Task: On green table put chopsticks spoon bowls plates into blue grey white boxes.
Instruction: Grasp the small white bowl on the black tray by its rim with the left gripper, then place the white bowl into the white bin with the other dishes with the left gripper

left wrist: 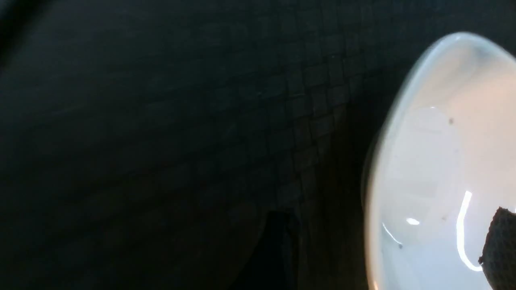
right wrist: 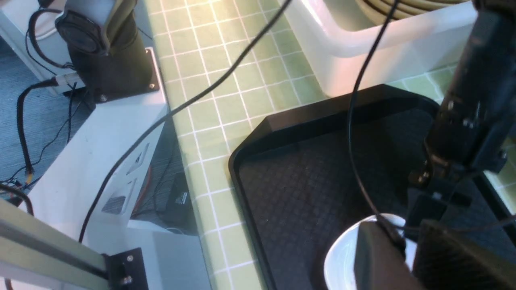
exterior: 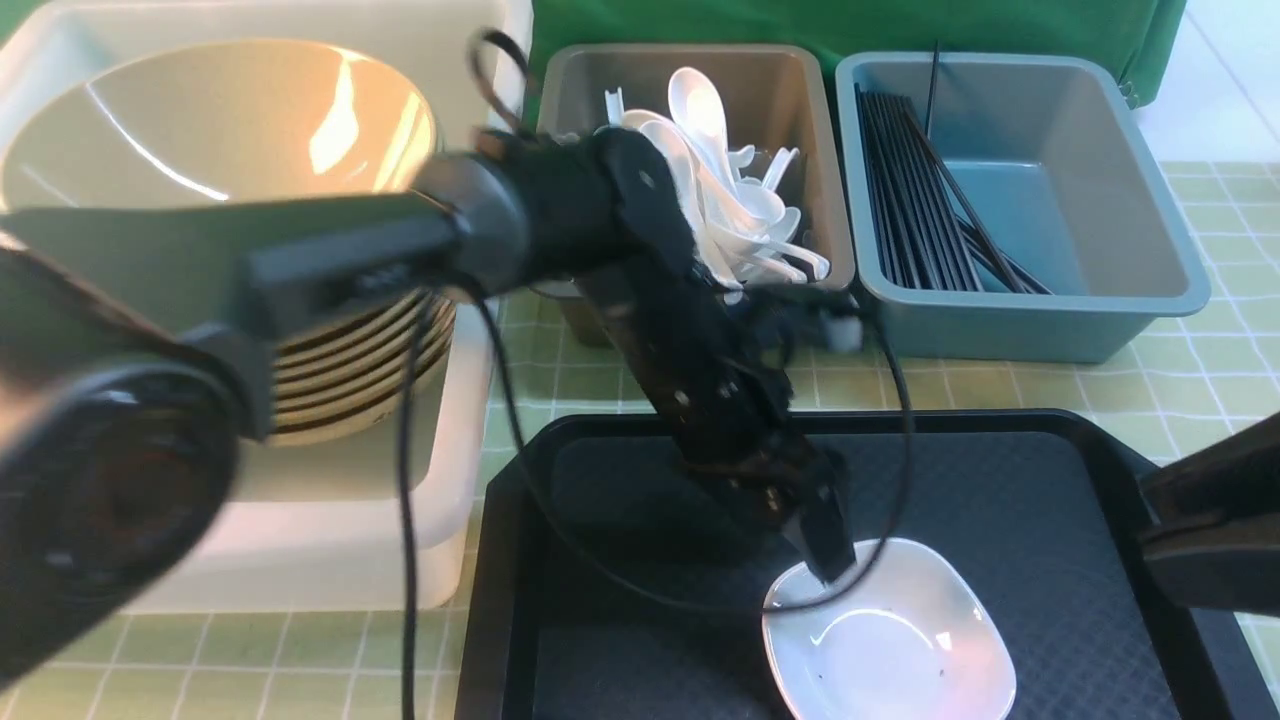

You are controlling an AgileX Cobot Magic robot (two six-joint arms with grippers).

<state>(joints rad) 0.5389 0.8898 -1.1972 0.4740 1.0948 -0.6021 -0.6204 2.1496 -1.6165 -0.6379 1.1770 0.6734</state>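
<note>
Closest to the camera in the front view, the robot's left arm (exterior: 640,240) is a dark, blurred shape stretching from the left edge towards a white plate (exterior: 900,650) on the black tray (exterior: 620,530). The plate's near edge is cut off by the bottom of the view, and a thin black cable (exterior: 650,597) loops across its far part.

The left gripper (left wrist: 389,237) is open wide, with the plate's wall between its separated fingers, one outside the rim and one over the glossy inside. It does not grip the plate; one finger is nearly lost against the dark tray, so whether either touches the plate is hard to tell. The right gripper (right wrist: 407,251) is slightly open, its blurred fingers holding nothing visible; in the front view only part of it enters from the right edge.

The arm also blocks part of the white box (exterior: 330,560), where large bowls (exterior: 350,390) are stacked, and the near corner of the grey box (exterior: 790,90), crowded with white spoons (exterior: 700,110). Beside that, the blue box (exterior: 1080,200) has black chopsticks (exterior: 915,200) along its left side, some crossing at a slant. All three boxes rest on the green checked table (exterior: 570,340), beyond or beside the tray. A green cloth (exterior: 800,20) hangs behind, cut off at the top
</note>
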